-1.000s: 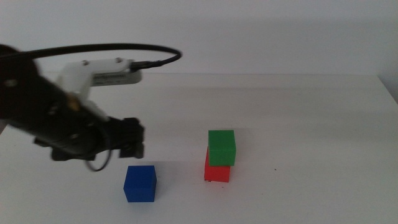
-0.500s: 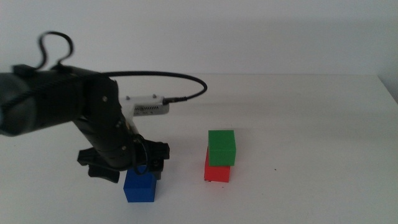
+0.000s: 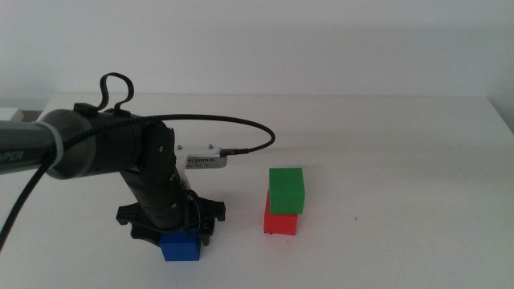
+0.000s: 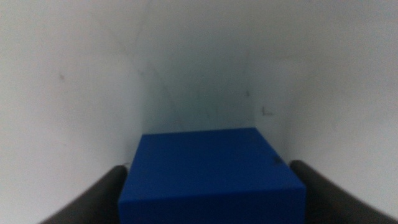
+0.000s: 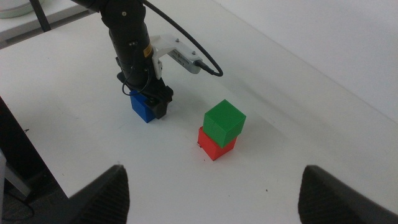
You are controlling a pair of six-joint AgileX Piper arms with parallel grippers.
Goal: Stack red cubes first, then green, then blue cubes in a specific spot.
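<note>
While we read progress:
Done: green cube (image 3: 287, 190) sits on red cube (image 3: 280, 221).
Left: blue cube (image 3: 180, 246) unlifted on surface (image 3: 385, 160).
Left end effector (image 3: 171, 233): spread, straddling blue.
Right end effector (image 5: 214, 186): spread, waiting.

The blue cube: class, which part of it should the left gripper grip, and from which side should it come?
Grip the blue cube on its two opposite side faces, coming straight down from above. Its faces are flat and parallel, it sits square on the table, and nothing stands close beside it. The left gripper already straddles it this way, jaws open either side. The right gripper waits, high above the table.
</note>
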